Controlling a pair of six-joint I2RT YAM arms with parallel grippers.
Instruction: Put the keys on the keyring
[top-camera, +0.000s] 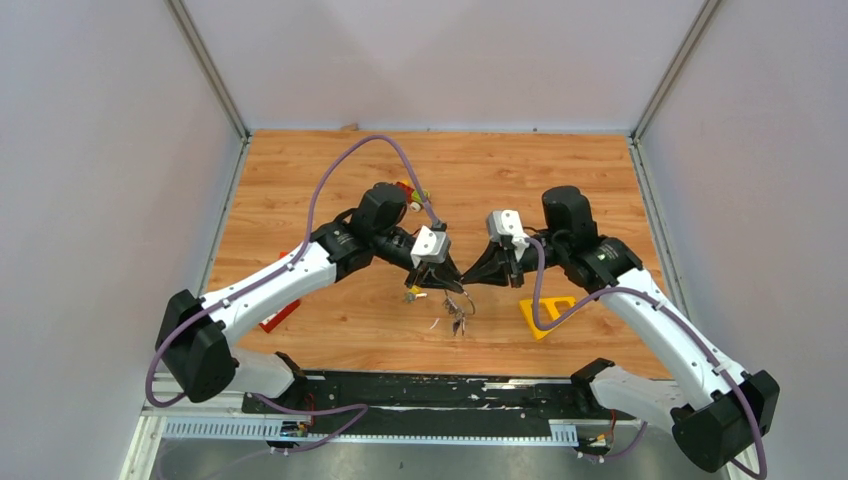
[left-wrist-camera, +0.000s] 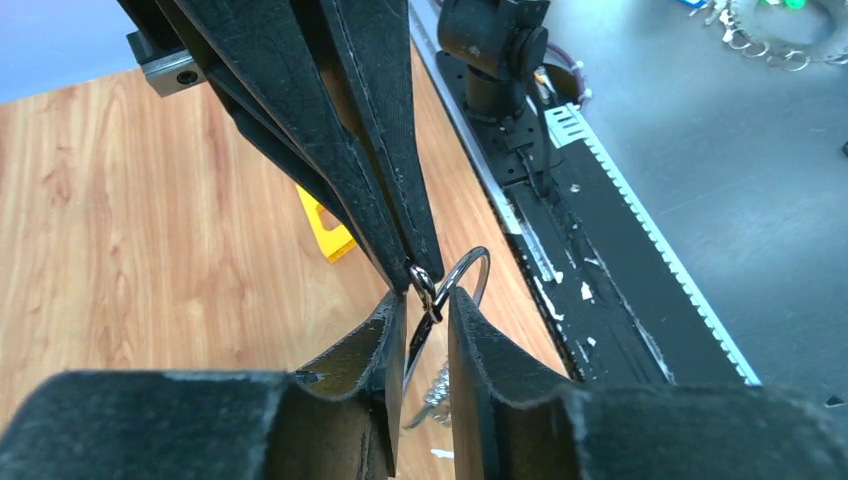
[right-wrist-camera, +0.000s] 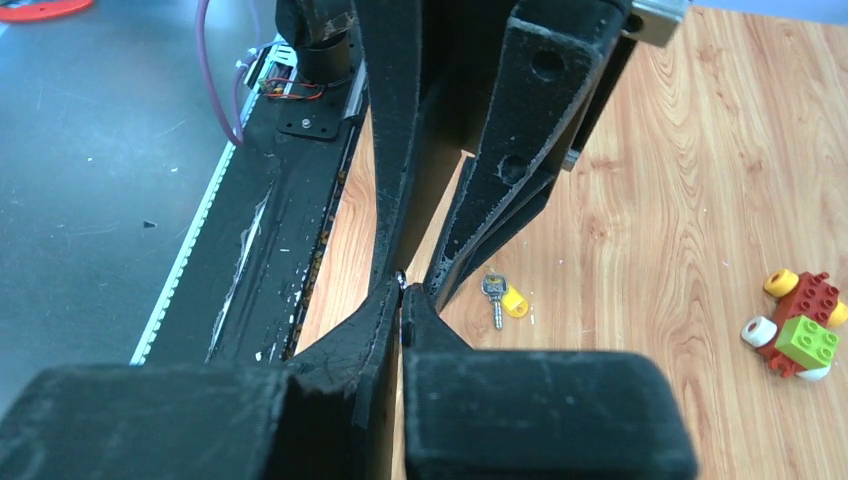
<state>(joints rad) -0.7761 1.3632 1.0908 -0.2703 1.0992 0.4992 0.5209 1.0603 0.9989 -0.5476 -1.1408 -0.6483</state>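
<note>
As the two arms meet tip to tip over the wooden table (top-camera: 300, 180), the right gripper (right-wrist-camera: 403, 296) is pinched tight on the keyring (left-wrist-camera: 478, 262), its fingertips clamped on the thin silver wire at the ring's upper edge. The left gripper (left-wrist-camera: 427, 306) faces it with jaws parted. The ring's wire runs down through the gap between them, and whether it touches either pad cannot be told.

Seen from overhead, a small bunch of silver keys (top-camera: 457, 318) sits at 6 o'clock, just below the point where the grippers meet. It is too small and blurred to tell whether the keys are threaded on the ring. A single key with a yellow tag (right-wrist-camera: 497, 298) lies flat on the wood at about 8 o'clock, near the left gripper but apart from the ring. A yellow triangle (top-camera: 545, 316) lies at 4 o'clock beneath the right arm. A toy car (top-camera: 408, 190) stands at 11 o'clock, beyond the left wrist.
</note>
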